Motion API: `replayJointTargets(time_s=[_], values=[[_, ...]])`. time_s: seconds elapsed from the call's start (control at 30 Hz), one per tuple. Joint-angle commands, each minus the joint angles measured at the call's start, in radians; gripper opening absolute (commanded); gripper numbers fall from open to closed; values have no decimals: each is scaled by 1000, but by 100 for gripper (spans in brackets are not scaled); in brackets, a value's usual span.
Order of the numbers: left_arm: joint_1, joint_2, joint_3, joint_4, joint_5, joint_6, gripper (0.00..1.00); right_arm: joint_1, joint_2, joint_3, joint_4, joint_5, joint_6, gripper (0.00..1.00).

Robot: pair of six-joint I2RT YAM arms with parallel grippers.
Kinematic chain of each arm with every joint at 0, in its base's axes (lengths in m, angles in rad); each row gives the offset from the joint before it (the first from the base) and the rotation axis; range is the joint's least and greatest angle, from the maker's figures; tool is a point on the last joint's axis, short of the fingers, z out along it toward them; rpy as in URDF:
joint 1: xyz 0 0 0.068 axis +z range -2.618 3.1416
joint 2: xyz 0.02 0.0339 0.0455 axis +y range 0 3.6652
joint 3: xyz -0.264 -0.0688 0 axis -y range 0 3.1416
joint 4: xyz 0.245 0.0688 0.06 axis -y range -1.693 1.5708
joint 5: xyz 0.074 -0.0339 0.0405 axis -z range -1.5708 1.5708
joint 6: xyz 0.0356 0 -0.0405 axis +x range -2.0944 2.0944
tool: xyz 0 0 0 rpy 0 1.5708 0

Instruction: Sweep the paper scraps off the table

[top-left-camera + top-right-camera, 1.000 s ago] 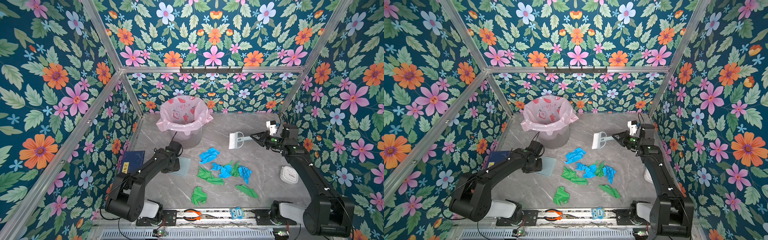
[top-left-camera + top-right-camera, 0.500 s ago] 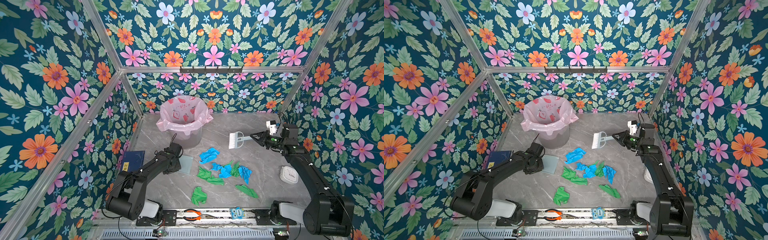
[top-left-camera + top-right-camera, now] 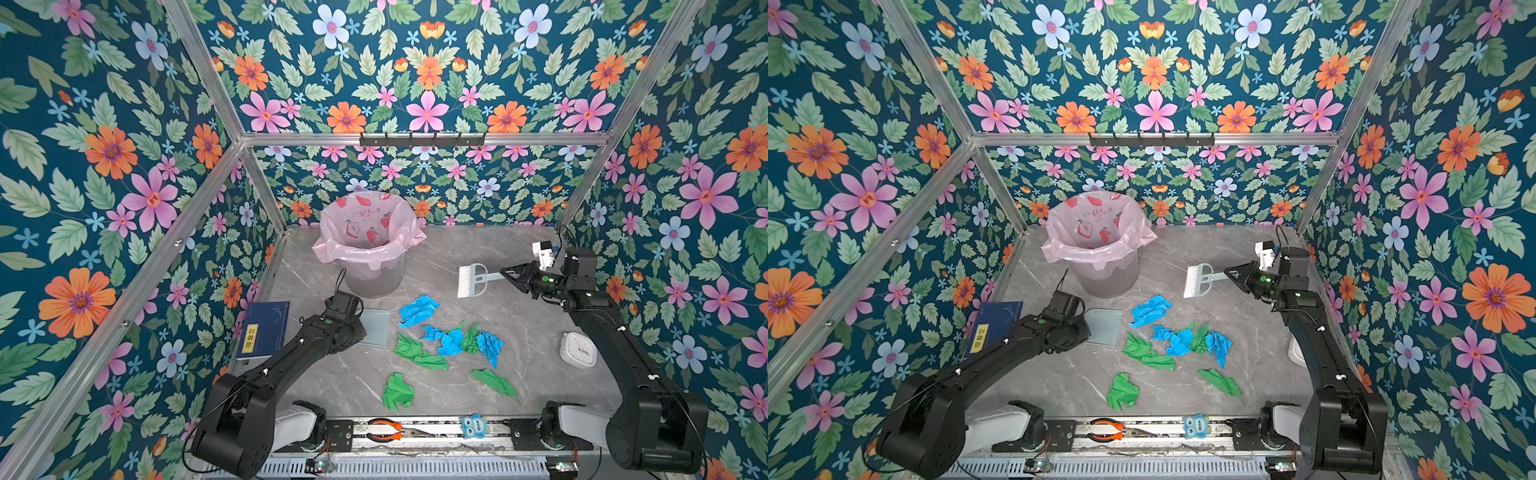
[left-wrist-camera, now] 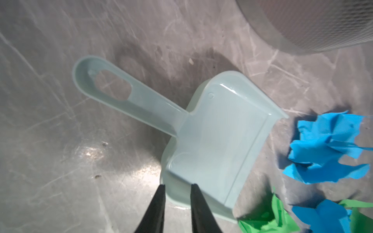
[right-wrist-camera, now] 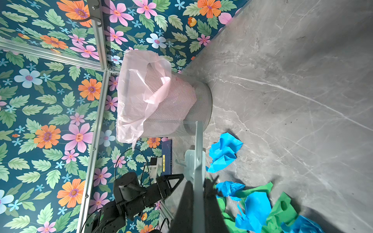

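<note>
Left tool (image 4: pixel 177 186) narrowly spread over dustpan (image 4: pixel 218 141) edge; right tool (image 3: pixel 508 273) pinches brush (image 3: pixel 471 281) handle above bare table (image 3: pixel 534 332).

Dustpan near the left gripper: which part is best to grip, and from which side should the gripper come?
Probably the handle of the dustpan: it is long, narrow and lies flat on the table, so come from above with jaws across its width. The pan looks too wide, and its mouth faces the scraps.

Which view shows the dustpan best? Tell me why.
The left wrist view: the whole dustpan, handle and scoop, lies in sight. In both top views the left arm hides its handle. The right wrist view shows little of it, behind the brush.
</note>
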Motion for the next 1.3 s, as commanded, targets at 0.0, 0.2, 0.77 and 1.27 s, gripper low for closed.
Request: replayJointTargets(time_s=[0.0, 0.2, 0.77, 1.27], values=[[-2, -49, -21, -45, -33, -10, 28, 1, -9, -1, -1, -14, -11, 0], [-37, -92, -19, -111, -72, 25, 35, 1, -9, -1, 3, -17, -11, 0], [223, 82, 176, -71, -200, 370, 54, 2, -19, -3, -16, -3, -21, 0], [367, -162, -144, 327, 189, 186, 62, 10, 19, 15, -9, -15, -15, 0]])
